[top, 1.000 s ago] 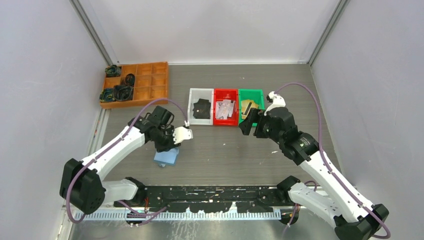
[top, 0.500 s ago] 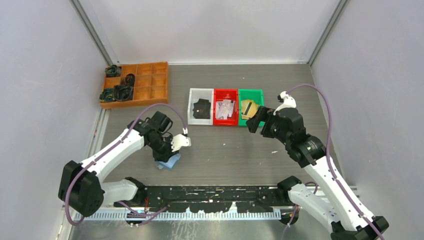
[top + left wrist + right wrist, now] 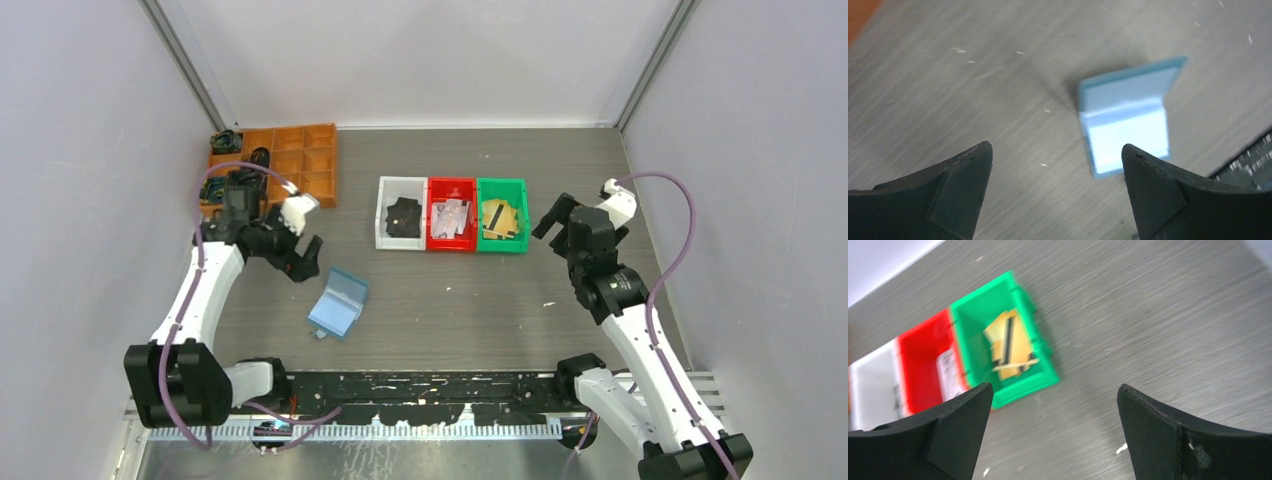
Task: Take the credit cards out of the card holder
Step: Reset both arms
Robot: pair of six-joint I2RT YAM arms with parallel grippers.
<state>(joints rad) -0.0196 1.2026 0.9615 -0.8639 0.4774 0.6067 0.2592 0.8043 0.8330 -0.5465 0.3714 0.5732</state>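
Brushed grey tabletop (image 3: 450, 300) under a flat, half-folded rectangular teal card holder (image 3: 337, 303)

This is plainly a robotics lab test cell: plain grey panel walls (image 3: 80, 150) boxing in a brushed grey desk (image 3: 450, 300), two white cabled arms (image 3: 205, 295) bolted at its near edge, colour-coded plastic bins (image 3: 450, 247) and an orange compartment tray (image 3: 300, 185).

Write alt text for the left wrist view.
A blue card holder lies half open on the grey table, slightly blurred, with no cards visible in it. Two dark jaws stand wide apart in the foreground, holding nothing.
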